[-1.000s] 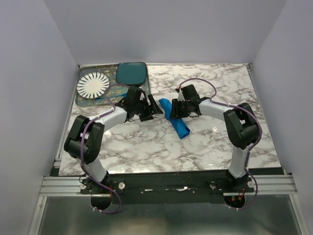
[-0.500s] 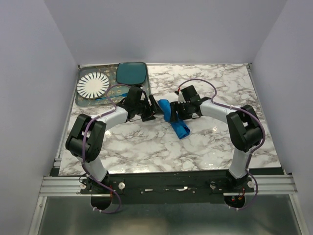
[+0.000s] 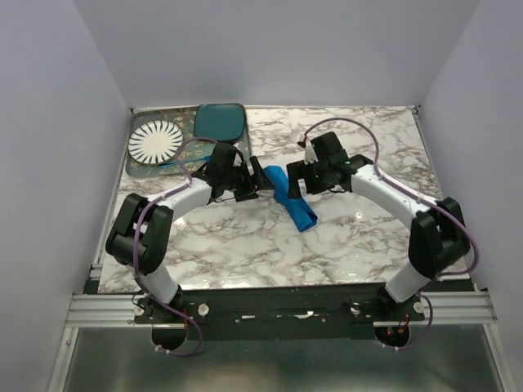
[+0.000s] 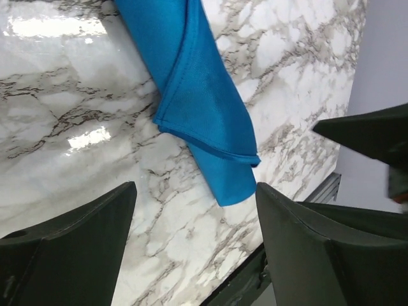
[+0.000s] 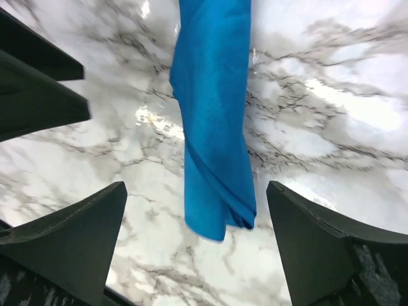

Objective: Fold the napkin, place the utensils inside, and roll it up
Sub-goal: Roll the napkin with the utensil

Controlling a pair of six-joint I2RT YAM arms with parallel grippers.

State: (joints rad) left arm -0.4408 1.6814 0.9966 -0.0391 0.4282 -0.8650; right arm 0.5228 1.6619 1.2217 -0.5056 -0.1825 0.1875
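Napkin (image 3: 291,198) rolled, laid diagonally at counter centre. Left gripper (image 4: 194,187) and right gripper (image 5: 196,186) spread wide above it, gripping nothing.

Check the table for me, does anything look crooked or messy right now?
The napkin lies on the table as a loose, twisted roll, set diagonally, with uneven layers at its near end. The left hand and right hand hover open beside it, neither gripping it.

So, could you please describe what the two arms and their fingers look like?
The left arm and right arm match: white links, bulky black joints, a thin purple cable looping along each. The fingers are dark, tapered wedges.
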